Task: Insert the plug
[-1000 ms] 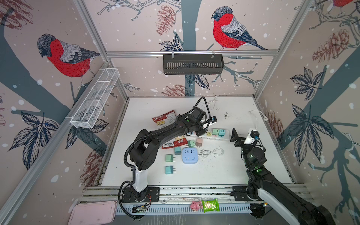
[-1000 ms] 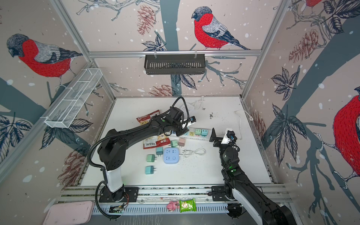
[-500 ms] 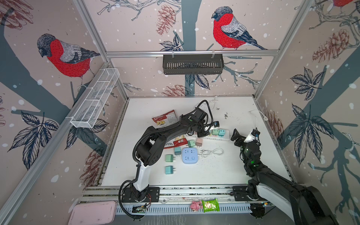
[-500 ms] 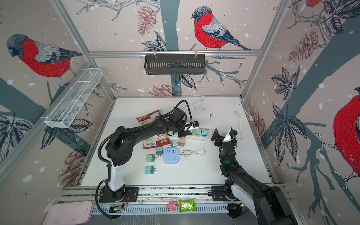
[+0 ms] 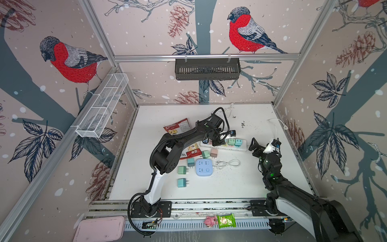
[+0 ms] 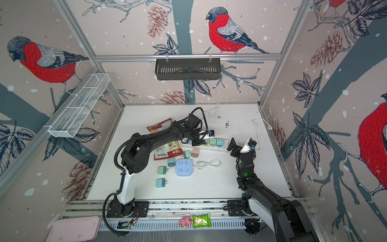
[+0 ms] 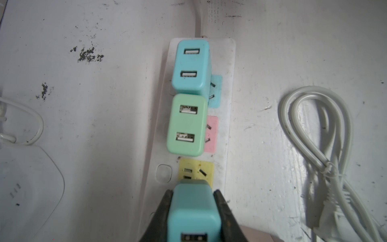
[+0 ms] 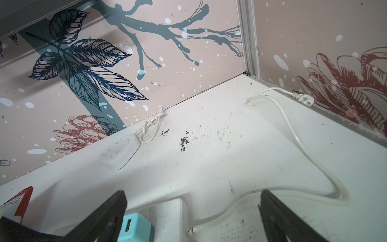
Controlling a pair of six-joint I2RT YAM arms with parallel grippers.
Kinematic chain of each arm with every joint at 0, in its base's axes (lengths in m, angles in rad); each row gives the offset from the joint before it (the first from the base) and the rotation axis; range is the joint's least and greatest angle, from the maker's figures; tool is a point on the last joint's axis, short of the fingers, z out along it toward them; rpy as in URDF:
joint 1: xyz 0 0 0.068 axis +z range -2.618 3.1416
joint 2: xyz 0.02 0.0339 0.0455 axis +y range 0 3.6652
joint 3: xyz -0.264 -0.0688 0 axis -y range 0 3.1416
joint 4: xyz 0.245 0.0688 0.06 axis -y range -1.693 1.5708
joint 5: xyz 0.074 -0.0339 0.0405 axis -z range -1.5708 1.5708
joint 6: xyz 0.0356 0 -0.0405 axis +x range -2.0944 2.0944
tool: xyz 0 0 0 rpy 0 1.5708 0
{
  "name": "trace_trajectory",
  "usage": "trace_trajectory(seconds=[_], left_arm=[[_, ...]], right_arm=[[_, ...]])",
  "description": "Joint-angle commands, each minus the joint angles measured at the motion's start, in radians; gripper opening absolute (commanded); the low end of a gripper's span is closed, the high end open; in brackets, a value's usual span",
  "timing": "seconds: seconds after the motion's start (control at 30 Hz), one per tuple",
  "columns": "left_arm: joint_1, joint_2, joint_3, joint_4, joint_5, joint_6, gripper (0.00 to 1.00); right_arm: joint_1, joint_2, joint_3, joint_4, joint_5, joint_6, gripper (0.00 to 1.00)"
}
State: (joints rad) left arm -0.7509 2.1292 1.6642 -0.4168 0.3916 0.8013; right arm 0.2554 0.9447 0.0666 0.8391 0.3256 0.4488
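Left wrist view: the left claw is clamped on a teal plug, with a black finger pressed to each side of it. The plug hangs over the near edge of the yellow socket on the white strip and covers part of it. Its prongs are hidden, so I cannot tell whether they have entered. Further along the strip a green charger stands beside the pink socket, and a blue charger stands just beyond it. A coiled white cable lies on the table beside the strip, apart from it.

In both top views the left arm stretches to the strip near the table's middle. The right claw hangs with its jaws wide apart and nothing between them, above the strip's end where the cord leaves it. In a top view, a blue square hub and several loose chargers lie on the table in front of the strip.
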Motion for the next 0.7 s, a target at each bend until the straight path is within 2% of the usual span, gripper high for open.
trace_trajectory(seconds=[0.0, 0.3, 0.67], left_arm=[[0.001, 0.006, 0.012, -0.030, 0.061, 0.049, 0.00], [-0.001, 0.059, 0.077, -0.070, 0.069, 0.055, 0.00], [-0.013, 0.086, 0.098, -0.078, 0.007, 0.035, 0.00]], right_arm=[[-0.001, -0.008, -0.005, 0.031, -0.011, 0.013, 1.00], [-0.006, -0.010, -0.004, 0.030, -0.019, 0.016, 1.00], [-0.008, -0.009, -0.005, 0.028, -0.019, 0.018, 1.00]])
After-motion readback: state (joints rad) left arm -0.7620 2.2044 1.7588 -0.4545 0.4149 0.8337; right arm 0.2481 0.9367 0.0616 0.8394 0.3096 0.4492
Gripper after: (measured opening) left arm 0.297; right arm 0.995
